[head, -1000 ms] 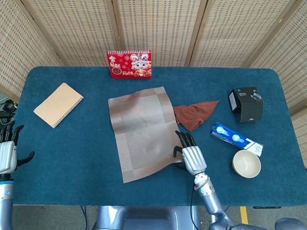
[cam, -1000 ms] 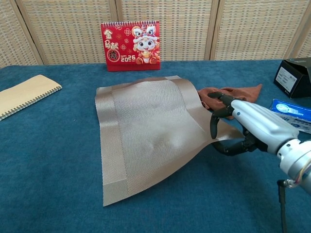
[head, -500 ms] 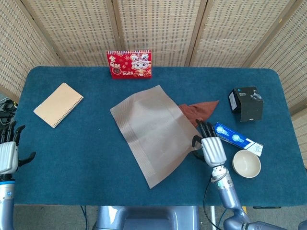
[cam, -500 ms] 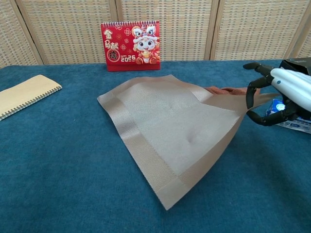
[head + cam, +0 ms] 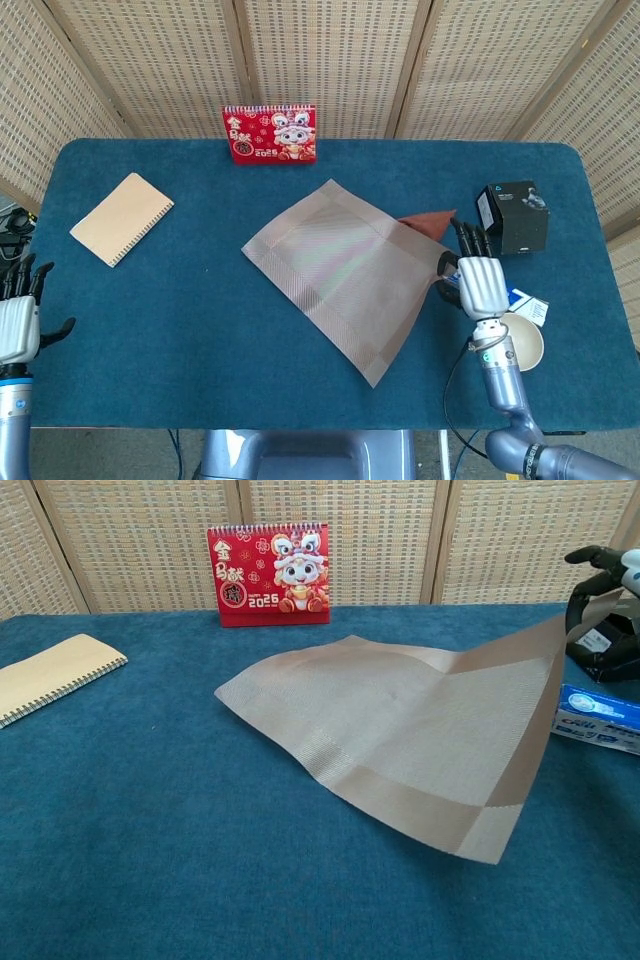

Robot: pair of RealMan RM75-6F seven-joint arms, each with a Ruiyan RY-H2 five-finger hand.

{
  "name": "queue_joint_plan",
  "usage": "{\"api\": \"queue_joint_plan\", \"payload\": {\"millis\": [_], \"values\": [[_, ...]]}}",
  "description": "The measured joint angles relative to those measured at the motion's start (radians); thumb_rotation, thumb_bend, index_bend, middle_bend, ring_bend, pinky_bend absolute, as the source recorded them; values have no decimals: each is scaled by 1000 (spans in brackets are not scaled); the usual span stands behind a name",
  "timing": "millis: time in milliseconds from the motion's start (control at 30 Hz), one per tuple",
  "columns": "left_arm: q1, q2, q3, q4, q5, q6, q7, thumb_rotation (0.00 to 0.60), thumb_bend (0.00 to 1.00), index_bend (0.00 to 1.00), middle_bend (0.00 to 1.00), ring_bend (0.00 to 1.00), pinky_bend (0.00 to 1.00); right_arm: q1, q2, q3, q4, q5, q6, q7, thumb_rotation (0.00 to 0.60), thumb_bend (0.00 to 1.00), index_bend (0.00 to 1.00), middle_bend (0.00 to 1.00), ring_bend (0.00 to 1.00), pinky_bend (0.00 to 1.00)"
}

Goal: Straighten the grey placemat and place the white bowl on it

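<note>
The grey placemat [image 5: 345, 270] lies skewed like a diamond in the middle of the blue table, and its right corner is lifted off the cloth. My right hand [image 5: 478, 282] pinches that raised corner; in the chest view the placemat [image 5: 420, 740] rises toward the hand [image 5: 610, 610] at the right edge. The white bowl [image 5: 523, 340] sits upright at the front right, partly behind my right forearm. My left hand [image 5: 18, 325] hovers with fingers spread at the far left edge and holds nothing.
A rust-red cloth [image 5: 428, 222] peeks out from under the mat's far right side. A blue-and-white box [image 5: 520, 300] and a black box [image 5: 512, 216] lie near my right hand. A tan notebook [image 5: 121, 217] sits far left, a red calendar [image 5: 269, 133] at the back.
My right hand has dragged the mat's corner rightward and lifted it, turning the mat counter-clockwise and covering most of the red cloth. The left hand has stayed put.
</note>
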Motion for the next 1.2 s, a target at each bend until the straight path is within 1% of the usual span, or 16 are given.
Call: {"api": "queue_joint_plan", "payload": {"millis": [133,333,600,633,700,767,833,900,967,1200], "values": [[-1,-3,0,3,-2,-2,3,600,196,135,0,0,0,15,26,27,3,41,-20,-10,600,569,713,107,0,0],[-3,-8,1,7,-4,-4,9,600,196,135,0,0,0,47,46,54,17,83,-42,-49,600,561,714,108,0,0],[-4,-13,0,15,-8,-8,12,600,196,135,0,0,0,80,57,75,58,140,-65,-80,600,535,706,105,0,0],[-4,-13,0,17,-8,-8,11,600,196,135,0,0,0,83,58,76,63,150,-67,-82,600,522,690,93,0,0],[-5,-14,-1,18,-8,-8,11,600,196,135,0,0,0,86,60,77,74,160,-69,-84,600,482,627,50,0,0],[-5,-15,0,19,-8,-8,11,600,196,135,0,0,0,88,63,76,85,165,-68,-88,600,420,531,11,0,0],[-5,-16,-1,20,-8,-8,11,600,196,135,0,0,0,86,69,70,95,167,-66,-94,600,352,401,0,0,0],[-5,-16,-1,21,-7,-7,11,600,196,134,0,0,0,84,78,65,96,168,-64,-94,600,318,302,0,0,0],[-5,-16,0,20,-6,-6,10,600,196,131,0,0,0,79,90,62,90,170,-58,-94,600,296,229,0,0,0],[-3,-14,1,16,1,-2,5,600,196,124,0,0,0,52,135,50,53,169,-10,-107,600,265,204,0,0,0]]}}
